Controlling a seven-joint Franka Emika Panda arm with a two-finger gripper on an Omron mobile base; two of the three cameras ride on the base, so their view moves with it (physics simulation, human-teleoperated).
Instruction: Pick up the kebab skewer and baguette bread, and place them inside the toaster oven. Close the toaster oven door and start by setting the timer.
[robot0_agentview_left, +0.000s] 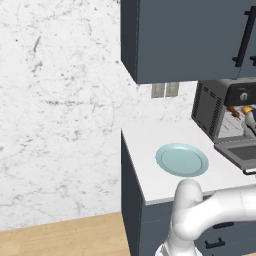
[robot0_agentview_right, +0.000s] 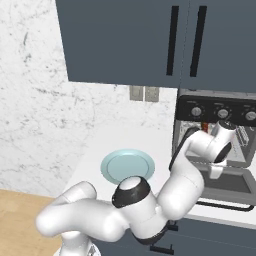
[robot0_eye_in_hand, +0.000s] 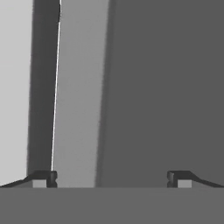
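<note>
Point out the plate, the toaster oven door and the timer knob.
plate (robot0_agentview_left: 182, 160): left base view, middle of its blue dish.
toaster oven door (robot0_agentview_right: 239, 184): right base view, glass pane of the lowered door.
timer (robot0_agentview_right: 196, 112): right base view, leftmost knob's face; which knob is the timer is uncertain.

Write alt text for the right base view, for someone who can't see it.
A white robot arm reaches from the lower left toward an open toaster oven on a white counter, its door folded down flat. An empty pale blue plate sits left of the oven, under dark blue cabinets.
</note>
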